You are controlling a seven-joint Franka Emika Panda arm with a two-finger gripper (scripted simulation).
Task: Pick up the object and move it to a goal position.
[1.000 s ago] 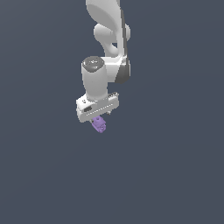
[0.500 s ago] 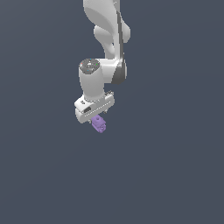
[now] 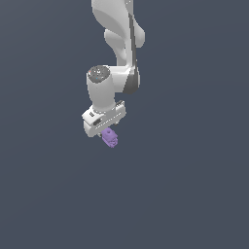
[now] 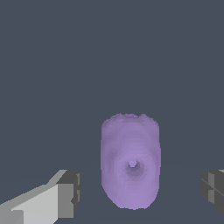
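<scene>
Showing, in the exterior view, a glossy white robot arm reaching down from the top of the frame against a flat, featureless slate-grey background, ending in a boxy white gripper [image 3: 108, 127]. Sitting directly under that gripper, a tiny light-purple object [image 3: 110, 136], lumpy and blocky. Appearing in the wrist view as a rounded purple lump [image 4: 130, 161] with a faceted, matte surface and a small dimple near its middle. Flanking it, from left to right: one grey-tipped white finger [image 4: 66, 193], the object, then the other dark finger pad at the far edge, each standing well apart from the purple sides, so spread wide and gripping nothing. Not showing whether the object is resting on a surface. Likely handling as light and rigid, judging by its size and hard-edged look; probably best gripping across the two long, fairly straight flanks, avoiding the rounded ends where pads could be slipping.
</scene>
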